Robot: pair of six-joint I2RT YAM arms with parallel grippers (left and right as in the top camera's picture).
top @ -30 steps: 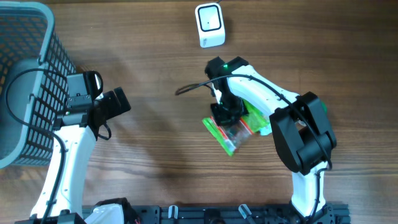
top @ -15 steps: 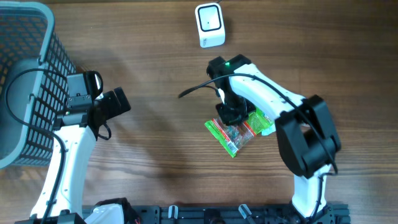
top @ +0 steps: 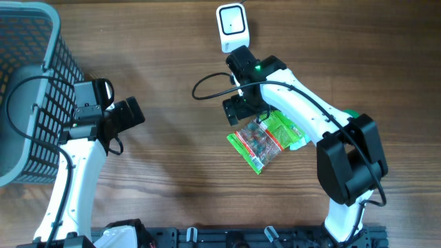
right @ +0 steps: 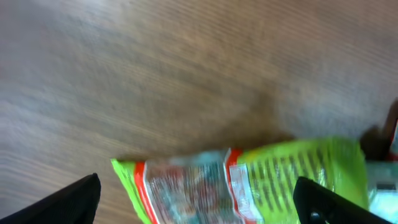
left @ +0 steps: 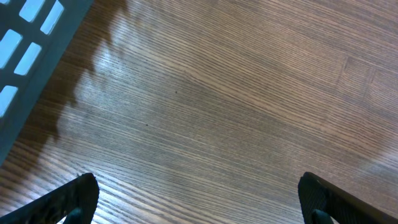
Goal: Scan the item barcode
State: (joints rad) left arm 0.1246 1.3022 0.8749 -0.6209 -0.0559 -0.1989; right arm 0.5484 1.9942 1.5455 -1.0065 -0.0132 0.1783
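Observation:
The item is a green and red snack bag (top: 265, 141) with a clear window, lying flat on the wooden table right of centre. It is blurred in the right wrist view, where the bag (right: 249, 186) fills the lower part, and I can make out no barcode on it. A white scanner (top: 232, 27) stands at the far edge. My right gripper (top: 239, 110) hovers at the bag's upper left corner, open (right: 202, 205), its fingers spread wide above the bag and holding nothing. My left gripper (top: 132, 114) is open (left: 199, 202) over bare wood at the left.
A grey mesh basket (top: 27, 83) takes up the far left of the table, and its wall (left: 25, 37) shows at the left wrist view's top left corner. A black cable (top: 207, 89) loops from the right arm over the table.
My right gripper has opened and let go of the bag. It has moved toward the scanner, off the bag's middle. The bag stays on the table, slightly shifted. The left arm is still.

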